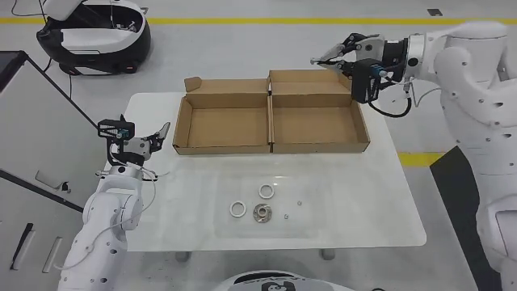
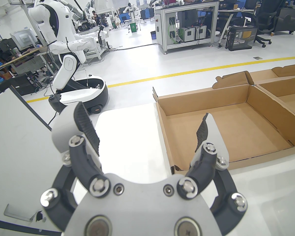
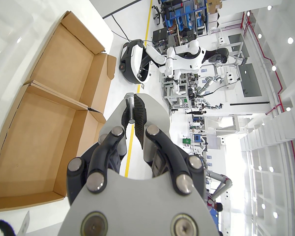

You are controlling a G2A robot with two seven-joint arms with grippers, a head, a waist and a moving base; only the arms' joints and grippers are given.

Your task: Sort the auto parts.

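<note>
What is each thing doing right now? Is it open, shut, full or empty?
Left gripper: open, holding nothing.
Right gripper: shut on a bolt.
Left box: open, empty.
Right box: open, empty.
Rings: lying flat on the table.

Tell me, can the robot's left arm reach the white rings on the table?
Probably yes. The left gripper is open and holds nothing, at the left side of the table; nothing stands between it and the nearer white ring. The boxes sit farther back, out of the path.
</note>
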